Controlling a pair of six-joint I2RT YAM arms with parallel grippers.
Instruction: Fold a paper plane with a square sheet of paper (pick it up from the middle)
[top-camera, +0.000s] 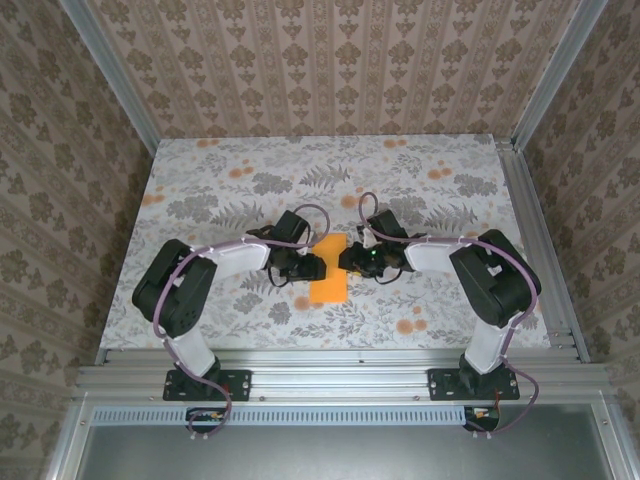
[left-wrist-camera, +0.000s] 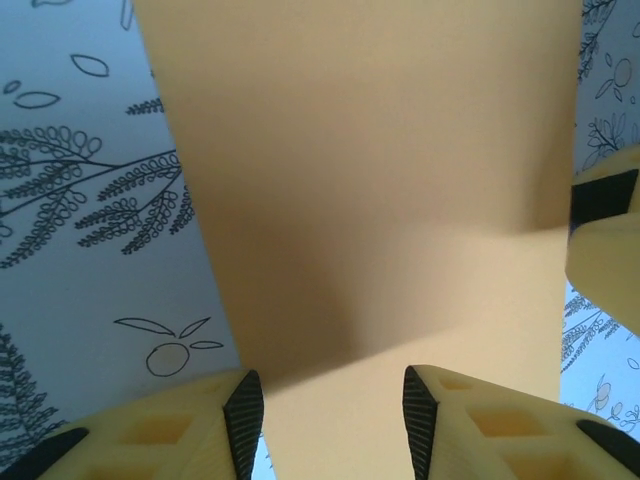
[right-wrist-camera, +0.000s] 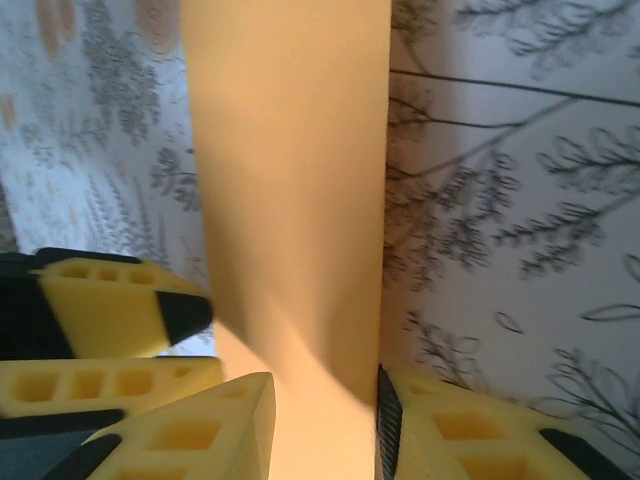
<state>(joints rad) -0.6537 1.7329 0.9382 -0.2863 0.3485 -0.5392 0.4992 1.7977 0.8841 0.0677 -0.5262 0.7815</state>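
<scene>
Left tool (top-camera: 311, 268) and right tool (top-camera: 350, 262) are bracketing the square sheet of paper (top-camera: 328, 278).
Both are standing spread, the sheet passing between their fingers (left-wrist-camera: 243, 425) on the surface (top-camera: 230, 190).

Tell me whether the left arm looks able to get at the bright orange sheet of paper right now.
Probably yes. The left gripper sits at the bright orange sheet of paper, its fingers either side of it, nothing between. The right gripper crowds the far side.
</scene>
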